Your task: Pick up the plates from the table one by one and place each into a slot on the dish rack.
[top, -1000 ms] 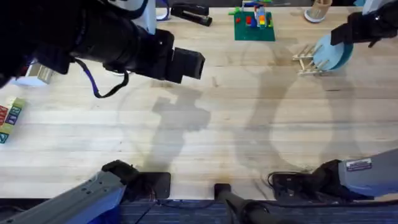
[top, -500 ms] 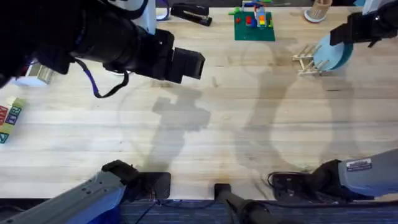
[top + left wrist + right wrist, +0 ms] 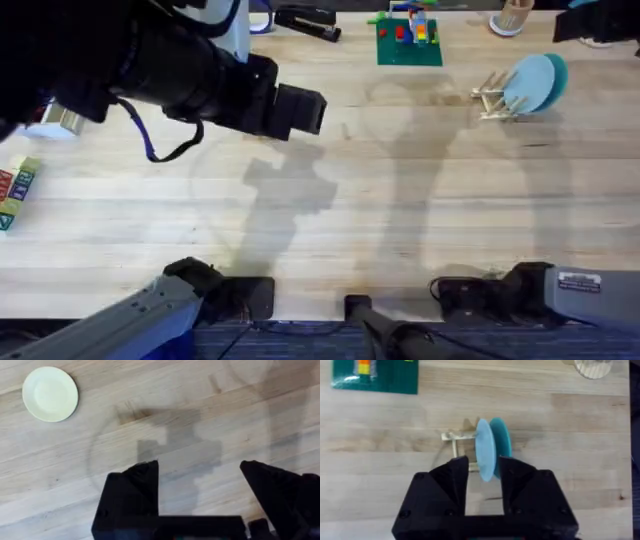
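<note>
A light blue plate (image 3: 484, 455) stands on edge in the small wooden dish rack (image 3: 490, 97), close beside a teal plate (image 3: 502, 442). Both plates (image 3: 535, 84) show in the overhead view at the far right of the table (image 3: 400, 200). My right gripper (image 3: 485, 474) is open above them, lifted off, its fingers either side of the blue plate's line. A cream-yellow plate (image 3: 50, 394) lies flat on the wood. High over the table and off to one side of it, my left gripper (image 3: 200, 482) hangs open with nothing between its fingers.
A green baseplate with bricks (image 3: 408, 42) and a black stapler (image 3: 305, 22) sit at the back. A wooden cup (image 3: 512, 17) stands behind the rack. Letter blocks (image 3: 15, 192) and a silvery roll (image 3: 55, 120) lie at the left edge.
My right gripper let go of the light blue plate in the rack and pulled up and back toward the far right corner. The left arm shifted very slightly.
</note>
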